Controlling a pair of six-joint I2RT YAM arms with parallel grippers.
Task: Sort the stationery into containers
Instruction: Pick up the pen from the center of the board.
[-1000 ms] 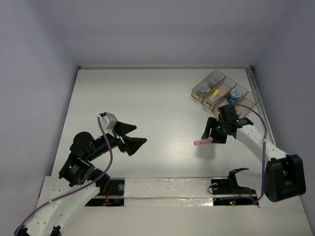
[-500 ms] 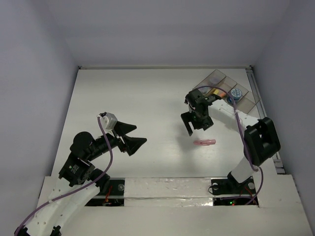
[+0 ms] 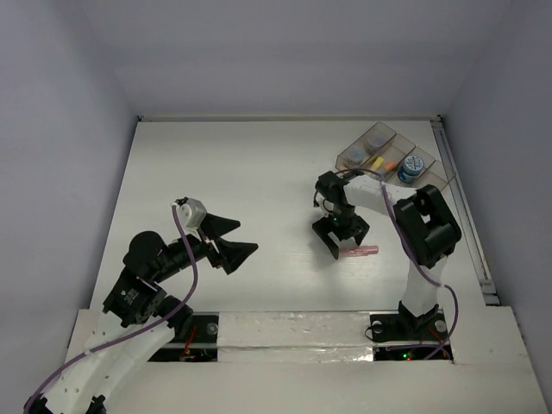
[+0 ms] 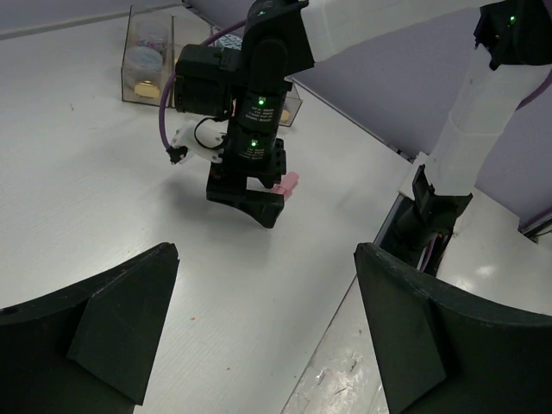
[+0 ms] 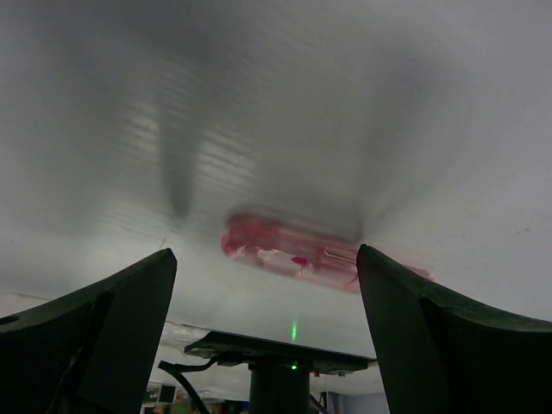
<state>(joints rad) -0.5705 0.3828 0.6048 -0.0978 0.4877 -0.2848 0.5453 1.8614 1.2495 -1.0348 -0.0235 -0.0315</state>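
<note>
From above, a white table point(image 3: 224, 164) fills a booth of plain, pale lilac-grey walls point(image 3: 285, 52). The left gripper point(image 3: 244, 237) hangs over the near-left part of the table, jaws spread wide with nothing between them. The right gripper point(image 3: 345, 244) points down at the table with its fingers apart, and 1 pink stick point(image 3: 360, 250) lies flat beside it. The 4 joined clear containers point(image 3: 345, 160) stand at the far right, holding small coloured pieces.

The left wrist view shows the stick on the bare table by the right fingers.

The right wrist view is blurred. It shows the stick between the parted fingers, ungripped.
</note>
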